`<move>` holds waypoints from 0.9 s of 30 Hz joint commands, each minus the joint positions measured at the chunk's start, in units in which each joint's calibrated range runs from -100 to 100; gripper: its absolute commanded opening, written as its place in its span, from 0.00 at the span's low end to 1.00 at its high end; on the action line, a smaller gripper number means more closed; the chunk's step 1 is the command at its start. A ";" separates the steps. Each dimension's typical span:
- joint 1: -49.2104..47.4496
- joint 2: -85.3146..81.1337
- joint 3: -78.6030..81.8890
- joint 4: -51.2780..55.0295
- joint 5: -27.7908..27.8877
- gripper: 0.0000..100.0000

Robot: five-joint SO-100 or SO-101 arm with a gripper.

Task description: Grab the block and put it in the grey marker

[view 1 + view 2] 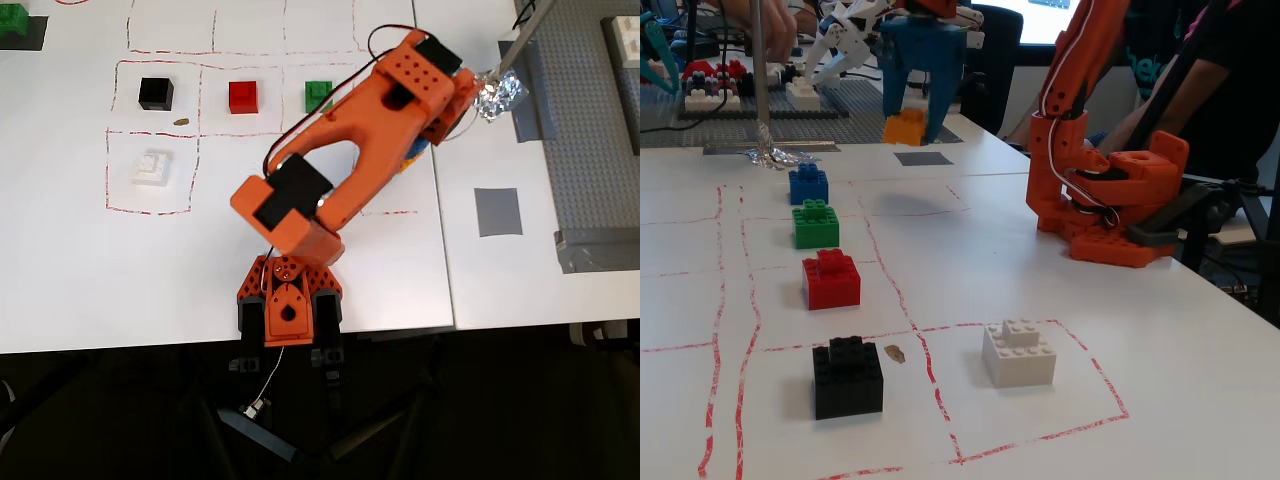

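Observation:
In the fixed view my blue gripper [909, 116] is shut on the block [905, 127], a small orange-yellow studded brick. It hangs well above the table with its shadow on the white surface below. The grey marker [923, 158], a flat dark grey square, lies on the table just behind and below the block. From overhead, the grey marker [498, 211] sits right of the orange arm [365, 160], and the arm hides the gripper and block.
A row of blue [808, 184], green [816, 224], red [831, 279] and black [847, 376] bricks runs along the left, with a white brick [1019, 352] in front. Crumpled foil [497, 97] lies left of the marker, and a grey studded baseplate [590, 130] beyond it. The arm's base [1110, 210] stands at the right.

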 commanded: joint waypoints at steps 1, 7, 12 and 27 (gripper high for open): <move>1.22 -6.86 -7.27 4.26 9.47 0.00; 10.22 -4.36 -9.72 6.06 21.68 0.00; 19.40 3.23 -15.25 6.06 28.72 0.00; 33.25 24.51 -30.12 -4.88 37.41 0.00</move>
